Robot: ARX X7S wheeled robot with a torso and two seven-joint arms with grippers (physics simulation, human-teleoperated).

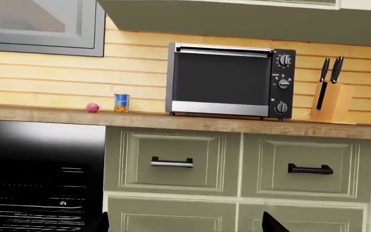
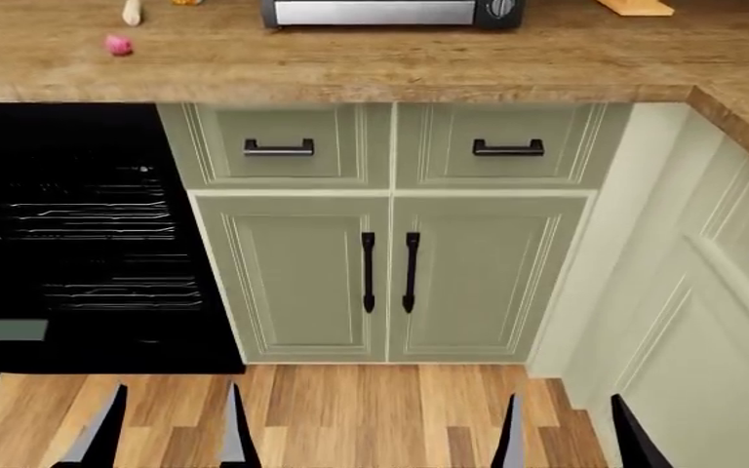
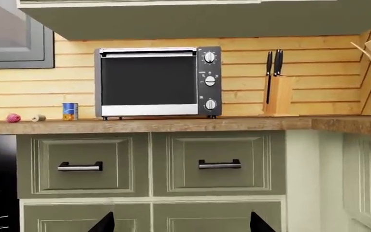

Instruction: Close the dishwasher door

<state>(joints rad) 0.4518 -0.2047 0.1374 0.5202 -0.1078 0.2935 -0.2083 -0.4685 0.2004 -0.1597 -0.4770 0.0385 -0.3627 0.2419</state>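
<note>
While dishwasher (image 2: 89,234) gapes, both grippers (image 2: 160,429) (image 2: 570,434) hover low, splayed

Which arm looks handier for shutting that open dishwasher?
Probably the left. In the head view the open dishwasher, racks showing, sits at the left, and the left gripper hangs nearest it. The right gripper faces the green cabinet doors. Both are empty and open.

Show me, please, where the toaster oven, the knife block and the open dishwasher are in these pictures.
toaster oven (image 1: 221,79): left wrist view, on its dark glass door.
knife block (image 3: 278,96): right wrist view, on the wooden front face.
dishwasher (image 2: 89,234): head view, on the dark open interior with wire racks.
</note>
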